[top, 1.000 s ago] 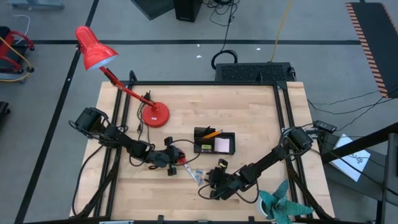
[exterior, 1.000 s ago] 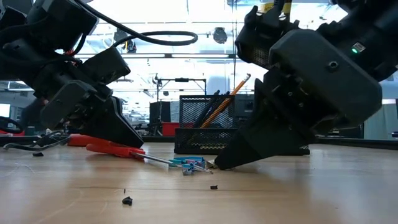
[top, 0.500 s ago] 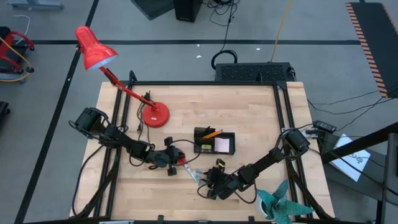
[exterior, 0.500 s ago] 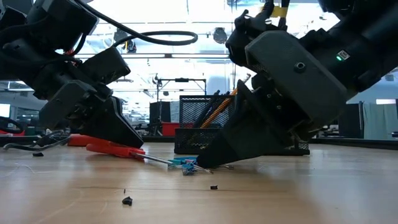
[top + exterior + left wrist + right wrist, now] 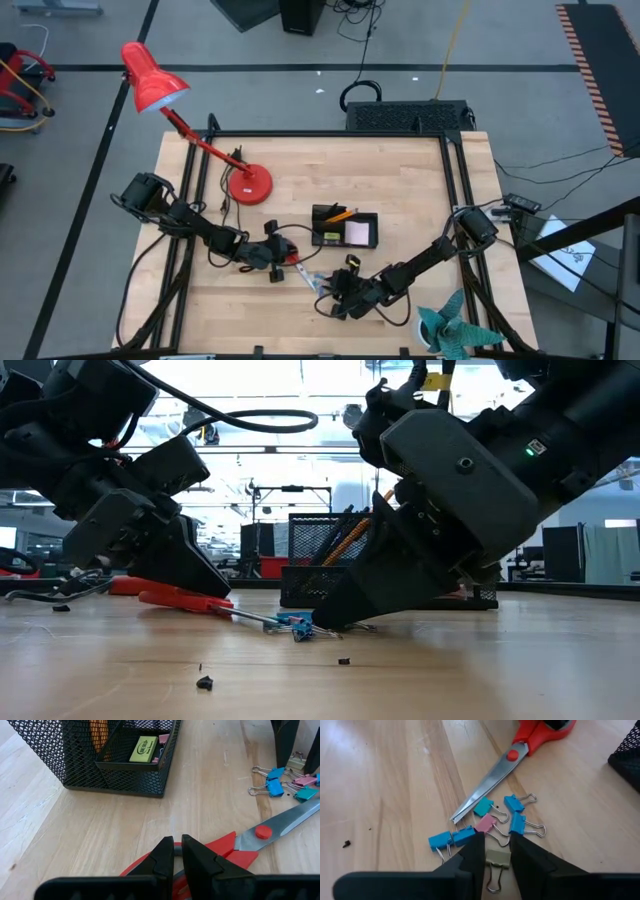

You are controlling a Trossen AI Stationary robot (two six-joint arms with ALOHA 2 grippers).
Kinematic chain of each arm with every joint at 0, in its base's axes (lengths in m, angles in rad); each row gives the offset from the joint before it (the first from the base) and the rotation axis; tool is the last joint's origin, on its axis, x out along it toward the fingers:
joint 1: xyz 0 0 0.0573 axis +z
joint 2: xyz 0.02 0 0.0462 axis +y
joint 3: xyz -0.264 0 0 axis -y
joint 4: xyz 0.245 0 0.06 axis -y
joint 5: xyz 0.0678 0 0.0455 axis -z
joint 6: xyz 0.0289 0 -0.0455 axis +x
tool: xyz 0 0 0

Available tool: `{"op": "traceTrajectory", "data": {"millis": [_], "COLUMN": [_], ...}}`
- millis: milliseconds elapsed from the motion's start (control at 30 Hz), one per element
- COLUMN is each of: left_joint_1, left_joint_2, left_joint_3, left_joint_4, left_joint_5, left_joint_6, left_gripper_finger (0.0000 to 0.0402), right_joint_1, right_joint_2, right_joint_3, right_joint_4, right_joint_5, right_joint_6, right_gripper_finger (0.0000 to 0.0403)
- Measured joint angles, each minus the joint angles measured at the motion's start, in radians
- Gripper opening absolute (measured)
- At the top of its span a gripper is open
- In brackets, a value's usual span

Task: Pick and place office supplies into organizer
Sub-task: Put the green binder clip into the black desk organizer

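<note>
The black mesh tray sits near the middle of the wooden table, and everything else can be told from it. Inside the tray stand some dark pens and orange pencils, with a pink note pad in one part and a small yellow-green eraser in another. In front of the tray, on its lamp side, lie the red scissors flat on the table, with the blades pointing at a little heap of clips. The clips are mostly blue, with one pink and one tan, and they lie just past the tip of the blades, in front of the tray. The left gripper is down low at the red handle of the scissors, and its two fingers are pinched narrow on the handle. The right gripper is down low over the clips, in front of the tray, and its two fingers stand close on each side of the tan clip; the pictures do not show if they squeeze it yet. A red desk lamp stands behind the tray, toward the left arm's side. A teal spiky plant sits at the front edge of the table, near the right arm.
</note>
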Motion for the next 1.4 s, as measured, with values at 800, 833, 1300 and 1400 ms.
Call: {"op": "traceTrajectory", "data": {"millis": [800,833,1300,1400], "left_joint_1": [-0.002,-0.002,-0.002,-0.002], "left_joint_2": [0.0,0.0,0.0,0.0], "left_joint_3": [0.0,0.0,0.0,0.0], "left_joint_4": [-0.001,-0.001,-0.001,-0.001], "left_joint_5": [-0.001,-0.001,-0.001,-0.001], "left_joint_6": [0.0,0.0,0.002,0.002], "left_gripper_finger": [0.0047,0.0047,0.0047,0.0047], "right_joint_1": [-0.067,-0.078,-0.285,-0.305], "right_joint_2": [-0.199,-0.21,-0.234,-0.234], "right_joint_3": [-0.003,-0.003,-0.002,-0.002], "right_joint_4": [-0.063,-0.079,-0.174,-0.189], "right_joint_5": [-0.054,-0.049,-0.001,-0.005], "right_joint_6": [-0.238,-0.255,-0.35,-0.346], "right_gripper_finger": [0.0058,0.0058,0.0058,0.0058]}}
